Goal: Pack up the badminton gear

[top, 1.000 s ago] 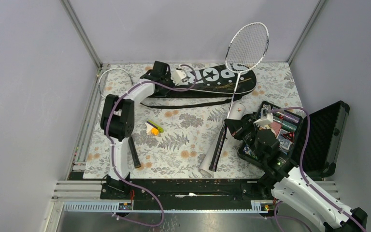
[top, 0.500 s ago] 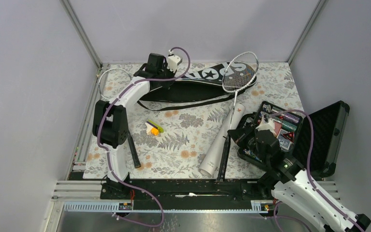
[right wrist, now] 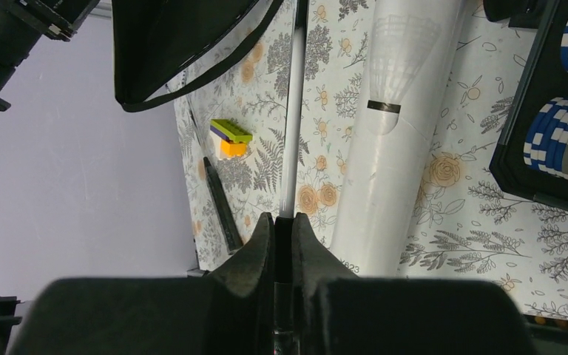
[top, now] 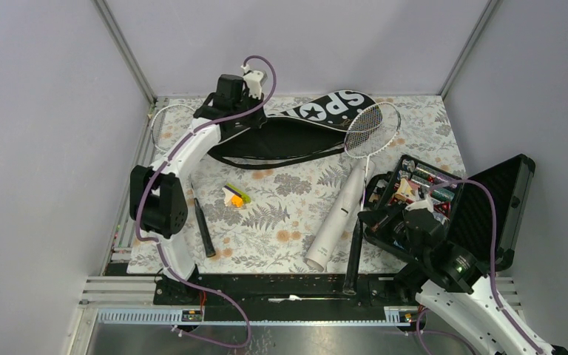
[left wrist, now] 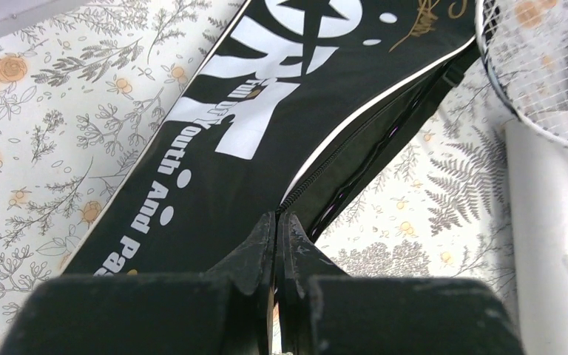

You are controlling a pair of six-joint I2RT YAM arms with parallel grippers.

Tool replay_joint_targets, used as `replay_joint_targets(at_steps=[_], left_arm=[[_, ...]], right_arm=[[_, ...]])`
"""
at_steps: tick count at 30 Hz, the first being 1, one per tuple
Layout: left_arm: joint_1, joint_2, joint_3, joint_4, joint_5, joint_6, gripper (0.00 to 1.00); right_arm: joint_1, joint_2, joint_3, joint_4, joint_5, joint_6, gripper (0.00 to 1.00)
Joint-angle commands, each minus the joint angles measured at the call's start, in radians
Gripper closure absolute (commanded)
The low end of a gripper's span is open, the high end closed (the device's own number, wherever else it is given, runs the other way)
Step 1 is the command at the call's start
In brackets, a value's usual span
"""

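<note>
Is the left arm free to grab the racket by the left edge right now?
Probably not yet: the left fingers are shut on the bag's edge. The racket's handle lies uncovered near that arm's base, so it looks reachable once the bag is released.

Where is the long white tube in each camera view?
Top external: the white tube lies diagonally right of centre.
Left wrist: tube at the right edge.
Right wrist: tube upright, right of centre.
Shared landmark: the black bag, visible in all three.

Black bag (top: pixel 285 140) with white lettering on floral cloth (top: pixel 281 214).
</note>
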Motion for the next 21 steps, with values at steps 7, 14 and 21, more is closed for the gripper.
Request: replay_joint_targets(at_steps=[7,14,21], left_arm=[[-0.013,-0.081,-0.015,0.096,0.035,-0.083,1.0],[-0.02,-0.093,-0.006,0.096,0.004,-0.119,1.0],[-0.026,-0.092,-0.013,0.098,-0.028,-0.148,1.0]], right_arm=[[-0.003,-0.084,0.066,-0.06,-0.015,0.077,1.0],[-0.004,-0.08,0.062,-0.073,-0.028,0.107,1.0],[-0.004,-0.095,0.067,-0.083,0.027,0.128,1.0]])
